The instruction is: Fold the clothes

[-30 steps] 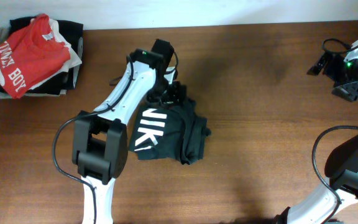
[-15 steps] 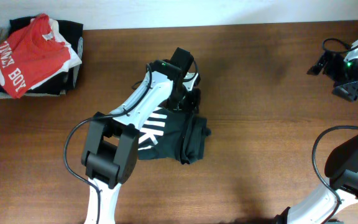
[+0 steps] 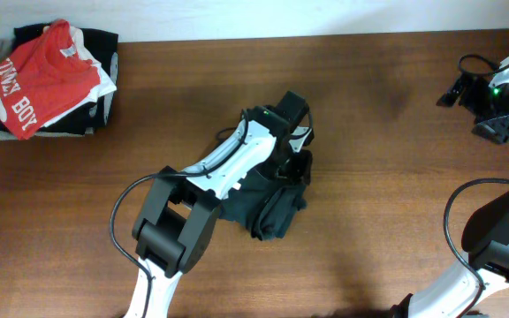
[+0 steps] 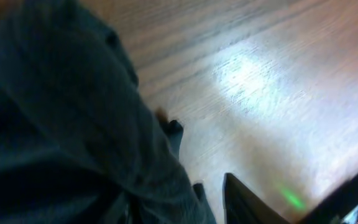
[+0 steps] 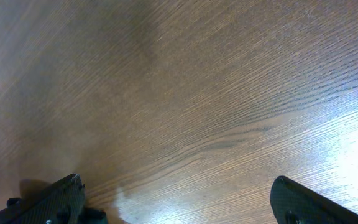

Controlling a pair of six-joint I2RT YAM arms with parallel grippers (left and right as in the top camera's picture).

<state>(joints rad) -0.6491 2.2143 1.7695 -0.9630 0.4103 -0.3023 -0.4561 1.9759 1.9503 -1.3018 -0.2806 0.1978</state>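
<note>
The black T-shirt (image 3: 270, 205) lies bunched in a crumpled heap at the middle of the table, and its white logo print is hidden. My left gripper (image 3: 293, 165) sits at the heap's upper right edge, partly open on a fold of the fabric. In the left wrist view the dark cloth (image 4: 61, 124) fills the left side and covers one finger of the left gripper (image 4: 199, 194). My right gripper (image 3: 491, 115) is far off at the table's back right corner. In its wrist view the right gripper (image 5: 179, 208) is wide open and empty over bare wood.
A pile of clothes topped by a red shirt with white "BOY" lettering (image 3: 42, 81) sits at the back left corner. The brown wooden table (image 3: 396, 203) ends at a white wall along the top. A cable hangs by the right arm (image 3: 467, 66).
My left gripper has moved right and slightly toward the front, dragging the black T-shirt with it. The shirt has bunched up and its white logo has gone out of sight. The right arm is still.
</note>
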